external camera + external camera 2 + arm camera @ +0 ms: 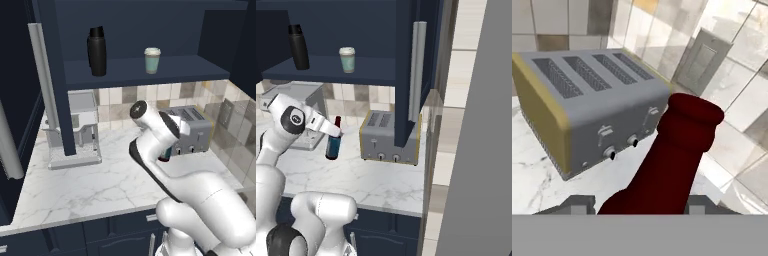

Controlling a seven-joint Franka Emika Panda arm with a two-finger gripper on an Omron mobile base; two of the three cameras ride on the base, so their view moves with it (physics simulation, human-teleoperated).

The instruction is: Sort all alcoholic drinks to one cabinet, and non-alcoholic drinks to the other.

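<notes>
My gripper (pixel 336 133) is shut on the neck of a dark red-brown bottle (pixel 333 144) with a blue label. The bottle hangs slightly tilted, low over the marble counter, just left of the toaster. In the hand view its neck (pixel 677 150) rises between my two fingertips (pixel 577 203). From the left base view my arm hides most of this bottle (pixel 165 155). A tall black flask (pixel 97 51) (pixel 299 47) and a pale teal cup with a white lid (pixel 152 60) (pixel 347 59) stand upright on the wide shelf (pixel 190 69) (pixel 373 71) of the open navy wall cabinet.
A grey four-slot toaster (pixel 194 129) (pixel 387 139) (pixel 587 100) sits against the tiled wall. A coffee machine (pixel 75 131) (pixel 293 97) stands to the left. The open cabinet door with its long silver handle (pixel 42 80) (pixel 417 70) hangs over the counter. Another navy door (pixel 10 140) is at the far left.
</notes>
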